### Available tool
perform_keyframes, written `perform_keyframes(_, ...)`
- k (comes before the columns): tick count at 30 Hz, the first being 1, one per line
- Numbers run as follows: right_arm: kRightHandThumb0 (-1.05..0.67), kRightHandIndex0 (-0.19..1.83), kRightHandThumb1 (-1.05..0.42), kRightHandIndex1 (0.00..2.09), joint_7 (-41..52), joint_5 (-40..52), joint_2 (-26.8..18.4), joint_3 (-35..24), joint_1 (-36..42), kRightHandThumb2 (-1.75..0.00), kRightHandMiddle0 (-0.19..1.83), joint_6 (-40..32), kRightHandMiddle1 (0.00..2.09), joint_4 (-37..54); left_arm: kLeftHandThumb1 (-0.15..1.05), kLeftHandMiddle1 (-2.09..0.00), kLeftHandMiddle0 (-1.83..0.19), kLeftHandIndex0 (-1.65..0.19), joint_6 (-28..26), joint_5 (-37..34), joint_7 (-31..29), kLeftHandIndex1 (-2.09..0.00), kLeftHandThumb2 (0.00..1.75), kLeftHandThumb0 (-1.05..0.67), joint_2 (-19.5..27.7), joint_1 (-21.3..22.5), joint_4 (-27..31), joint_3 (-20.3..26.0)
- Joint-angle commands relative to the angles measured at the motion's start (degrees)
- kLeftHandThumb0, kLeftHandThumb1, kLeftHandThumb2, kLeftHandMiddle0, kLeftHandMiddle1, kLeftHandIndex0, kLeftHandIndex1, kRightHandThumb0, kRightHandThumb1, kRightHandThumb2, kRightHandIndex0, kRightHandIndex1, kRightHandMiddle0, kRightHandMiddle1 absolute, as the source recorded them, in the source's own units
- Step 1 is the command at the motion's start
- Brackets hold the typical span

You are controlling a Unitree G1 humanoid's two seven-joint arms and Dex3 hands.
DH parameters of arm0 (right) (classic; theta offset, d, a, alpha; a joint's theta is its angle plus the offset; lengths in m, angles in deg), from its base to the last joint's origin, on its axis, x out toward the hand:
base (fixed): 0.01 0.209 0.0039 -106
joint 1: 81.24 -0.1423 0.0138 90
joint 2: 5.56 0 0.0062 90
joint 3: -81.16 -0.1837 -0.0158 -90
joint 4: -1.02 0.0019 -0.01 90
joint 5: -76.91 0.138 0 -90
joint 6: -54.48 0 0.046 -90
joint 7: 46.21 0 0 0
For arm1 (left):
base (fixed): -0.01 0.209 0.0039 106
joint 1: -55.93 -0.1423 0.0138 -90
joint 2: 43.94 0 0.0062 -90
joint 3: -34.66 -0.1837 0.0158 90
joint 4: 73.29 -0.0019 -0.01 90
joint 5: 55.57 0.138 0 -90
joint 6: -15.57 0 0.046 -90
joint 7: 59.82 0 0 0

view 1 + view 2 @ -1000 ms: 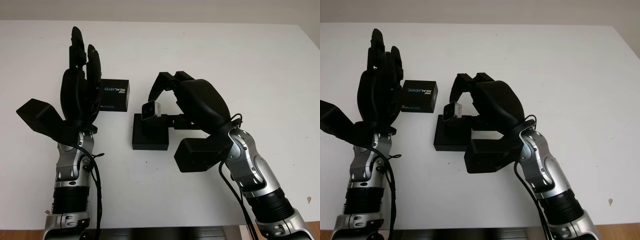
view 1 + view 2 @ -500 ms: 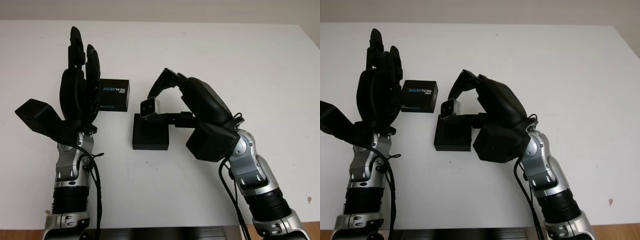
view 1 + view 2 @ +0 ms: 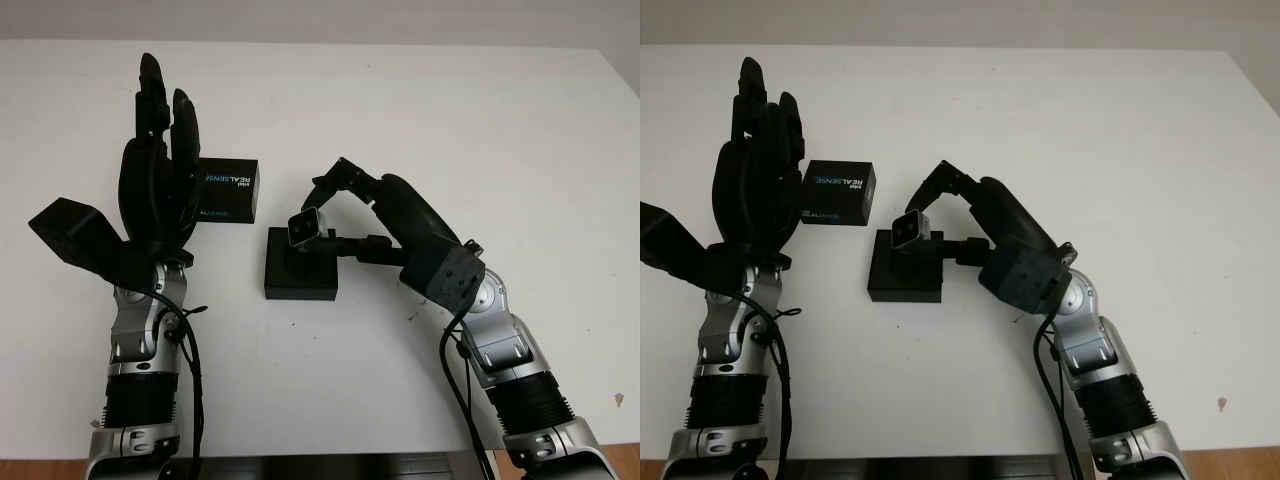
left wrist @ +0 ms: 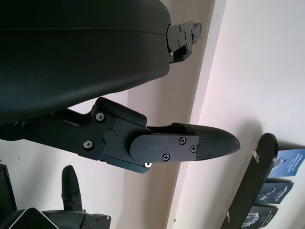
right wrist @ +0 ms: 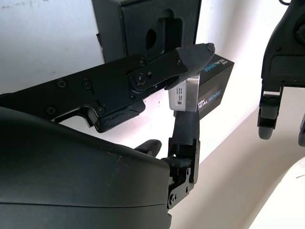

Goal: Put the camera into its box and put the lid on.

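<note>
A small silver camera [image 3: 303, 227] is pinched in my right hand [image 3: 322, 215], tilted, just above the open black box [image 3: 300, 275] at the table's middle. In the right wrist view the camera [image 5: 186, 93] sits between the fingertips over the box's shaped foam insert [image 5: 157, 28]. The black lid [image 3: 226, 190] with blue lettering lies left of the box, touching or just beside my left hand [image 3: 158, 150]. My left hand is open, raised upright at the table's left.
The white table [image 3: 480, 130] stretches wide to the right and behind the box. The lid [image 5: 214, 81] also appears past the camera in the right wrist view.
My right hand has rolled and lowered, bringing the camera down closer to the box's foam insert. The left hand and lid have stayed put.
</note>
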Motion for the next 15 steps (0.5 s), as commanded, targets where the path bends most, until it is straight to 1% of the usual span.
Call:
perform_keyframes(1, -0.47, 0.17, -1.04, 0.41, -0.2, 1.0, 0.7, -0.4, 0.2, -0.06, 0.32, 1.4, 1.54, -0.9, 1.05, 0.00, 0.19, 0.19, 0.3, 0.2, 0.1, 0.00, 0.40, -0.73, 0.0, -0.3, 0.8, 0.0)
perform_keyframes(7, -0.50, 0.17, -1.05, 0.37, 0.8, 4.5, 2.3, -0.7, 1.3, -0.09, 0.31, 4.1, 1.53, -3.6, 1.05, 0.00, 0.19, 0.19, 0.1, -0.1, 0.0, 0.00, 0.40, -0.73, -0.1, -0.2, 0.7, 0.0)
perform_keyframes(12, -0.48, 0.16, -1.05, 0.34, 1.4, 6.5, 3.7, -0.7, 2.3, -0.09, 0.28, 5.8, 1.54, -4.8, 1.05, 0.00, 0.19, 0.19, 0.2, -0.3, 0.0, 0.00, 0.39, -0.73, -0.2, -0.3, 0.8, 0.2)
perform_keyframes(15, -0.48, 0.16, -1.05, 0.32, 1.6, 8.1, 5.0, -1.0, 2.6, -0.11, 0.26, 7.0, 1.58, -5.9, 1.05, 0.00, 0.19, 0.19, 0.2, -0.3, -0.1, 0.00, 0.39, -0.73, -0.1, -0.3, 0.5, 0.2)
